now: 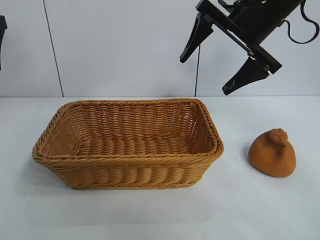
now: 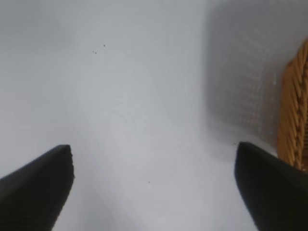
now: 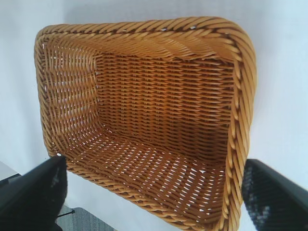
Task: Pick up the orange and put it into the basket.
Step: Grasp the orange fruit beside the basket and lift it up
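Brownish orange (image 1: 273,154) below open right hand (image 1: 206,74).

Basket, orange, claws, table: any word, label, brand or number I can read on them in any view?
None: no text, label or number shows in any view.
basket: plain wicker.
orange: bare skin.
right claw, open, raised: plain black.
left claw, open, above the table: plain black.
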